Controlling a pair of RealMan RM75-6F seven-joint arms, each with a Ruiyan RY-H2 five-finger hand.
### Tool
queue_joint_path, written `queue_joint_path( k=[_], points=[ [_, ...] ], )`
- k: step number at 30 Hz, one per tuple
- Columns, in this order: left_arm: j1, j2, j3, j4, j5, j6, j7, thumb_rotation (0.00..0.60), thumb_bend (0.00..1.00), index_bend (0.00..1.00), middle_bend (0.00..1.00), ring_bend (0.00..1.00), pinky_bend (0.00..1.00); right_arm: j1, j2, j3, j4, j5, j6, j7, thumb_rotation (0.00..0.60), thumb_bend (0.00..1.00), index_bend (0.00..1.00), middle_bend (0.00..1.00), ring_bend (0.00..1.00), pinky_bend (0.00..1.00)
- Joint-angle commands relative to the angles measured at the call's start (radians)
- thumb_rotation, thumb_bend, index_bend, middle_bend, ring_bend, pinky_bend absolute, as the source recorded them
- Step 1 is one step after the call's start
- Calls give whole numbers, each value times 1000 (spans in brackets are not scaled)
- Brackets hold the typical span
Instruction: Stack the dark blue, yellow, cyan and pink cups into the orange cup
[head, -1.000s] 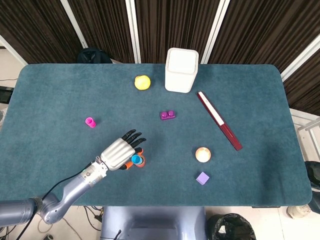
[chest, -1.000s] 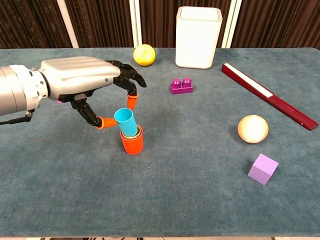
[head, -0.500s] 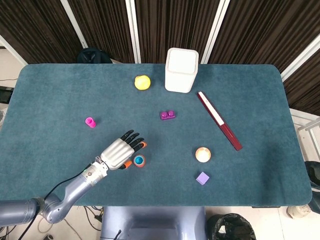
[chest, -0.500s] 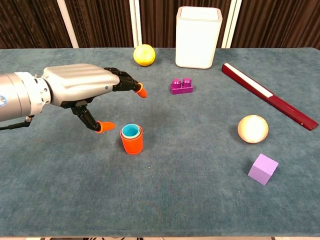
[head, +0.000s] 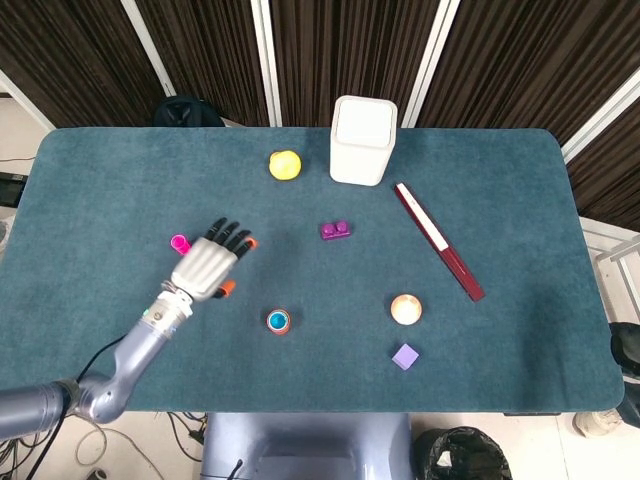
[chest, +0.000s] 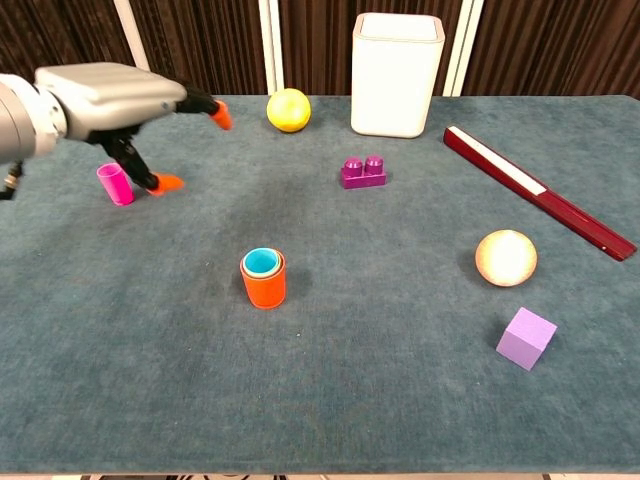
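My left robot hand (chest: 112, 98) hangs over the far left part of the teal felt-covered desk (head: 520, 200), fingers spread and holding nothing; my right robot hand is not in view. The small pink plastic cup (chest: 115, 184) stands upright across the palm from my thumb tip, apart from it as far as I can judge. The orange plastic cup (chest: 264, 283) stands nearer and to the right, well apart from the pink one, with the cyan cup (chest: 261, 262) seated inside it. A yellow rim may show around the cyan; the dark blue cup I cannot see.

Step in hand, by my judgement: fetching the pink cup, the last one outstanding. To do it well I should lower over it, pinch its wall between thumb and a finger without tipping it, lift it straight, then set it down level into the cyan cup.

Other items: a yellow ball (chest: 288, 109) and a white rectangular bin (chest: 397, 75) at the far side, a purple toy brick (chest: 363, 172) mid-desk, a dark red flat bar with a white strip (chest: 540, 192), a pale orange ball (chest: 505, 257) and a lilac cube (chest: 526, 338) to the right. None lies between the pink cup and the stack.
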Motion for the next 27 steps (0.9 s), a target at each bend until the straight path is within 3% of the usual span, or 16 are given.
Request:
queue_joint_path(
  k=[1,6,17,27],
  points=[
    [-23,18,-29,95,-130,-52,20,600,278,195,91,0,0,4,-6,-2,3,3,-5,-10,600,421,36,0,36,24],
    [-45,-23,-40,243,-210,-101,2,600,274,209,91,0,0,16,-20,-13,12,5,-33,-27,600,420,36,0,36,24],
    [-79,-144,-16,511,-267,-214,-27,600,274,221,91,0,0,23,-38,-16,31,16,-40,-58,600,419,36,0,36,24],
    [-71,-148,-17,525,-229,-239,-94,600,274,233,96,0,0,23,-38,-13,34,16,-37,-51,600,420,36,0,36,24]
  ],
)
